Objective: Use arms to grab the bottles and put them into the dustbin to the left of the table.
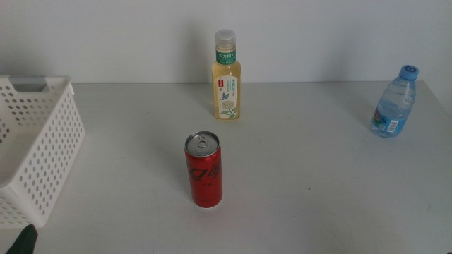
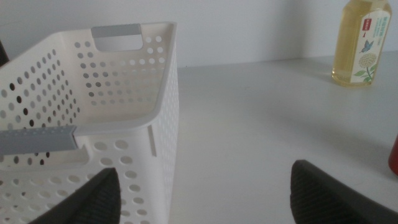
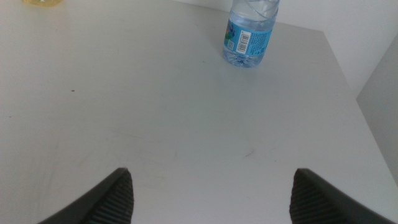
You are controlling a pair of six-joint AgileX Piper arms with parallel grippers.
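On the grey-white table [image 1: 318,183] a red slim can [image 1: 203,173] stands upright near the middle. Behind it is the yellowish tea bottle [image 1: 227,77] with a white cap. The clear blue-capped water bottle [image 1: 393,102] stands at the far right. The white perforated dustbin [image 1: 32,141] sits at the left edge. My left gripper [image 2: 205,199] is open and holds nothing, low beside the dustbin [image 2: 124,106], with the tea bottle [image 2: 364,43] farther off. Only a dark tip of the left gripper [image 1: 25,240] shows in the middle view. My right gripper [image 3: 211,196] is open over bare table, well short of the water bottle [image 3: 249,34].
A plain white wall rises behind the table. The table's right edge [image 3: 348,87] runs close past the water bottle. A sliver of the red can [image 2: 394,155] shows at the side of the left wrist view. Wide bare tabletop lies between the two bottles and the can.
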